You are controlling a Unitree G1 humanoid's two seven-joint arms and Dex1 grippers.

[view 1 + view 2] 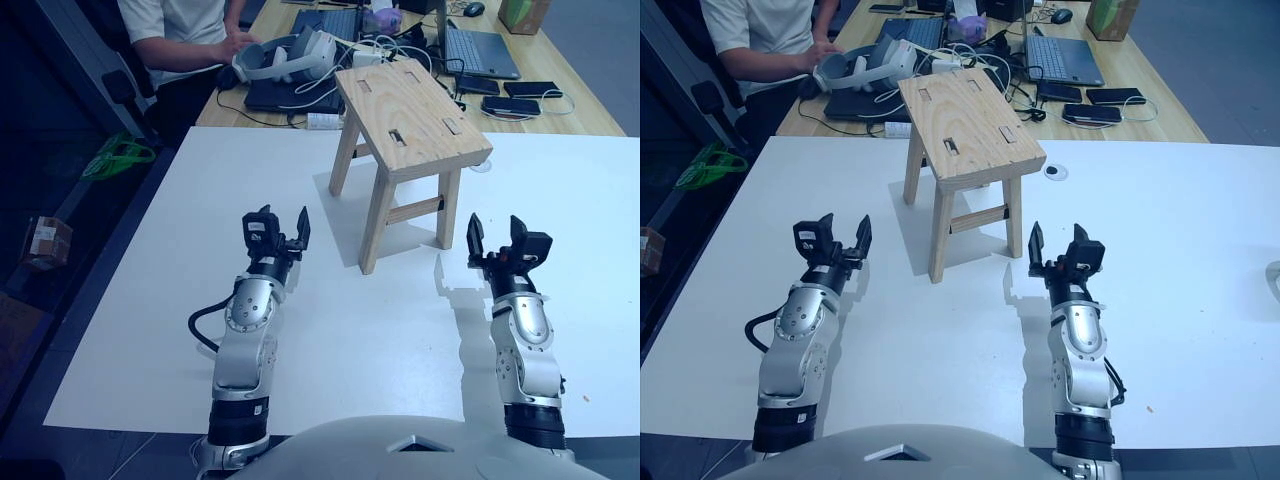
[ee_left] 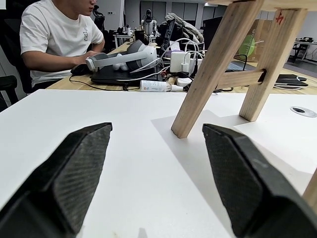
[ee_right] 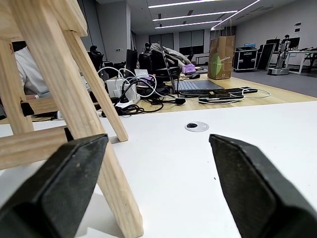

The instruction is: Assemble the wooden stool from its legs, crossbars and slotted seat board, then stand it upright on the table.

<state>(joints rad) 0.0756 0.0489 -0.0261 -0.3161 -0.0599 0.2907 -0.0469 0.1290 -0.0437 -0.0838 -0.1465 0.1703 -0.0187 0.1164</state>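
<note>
**Left eye:** stool (image 1: 410, 110) looks fully assembled. It stands upright on the white counter (image 1: 120, 330), toward 12 o'clock from mid-counter, w/ the slotted seat board (image 1: 425, 140) on top. Left hand (image 1: 283, 222) sits at approx 8 o'clock of the stool, right hand (image 1: 496, 232) at approx 5 o'clock. Both are released, spread wide, holding nothing.

**Right eye:** same layout. Right hand is near the front leg on that side, w/ a gap between them.

**Left wrist:** left hand gapes over bare counter. A leg (image 2: 218, 64) and crossbar (image 2: 240, 78) stand ahead, apart from it.

**Right wrist:** right hand is wide open, w/ a leg close beside it.

**Step:** the final one, standing it upright, looks done. Next move prob. only calls for backing both hands off w/o nudging the legs.
</note>
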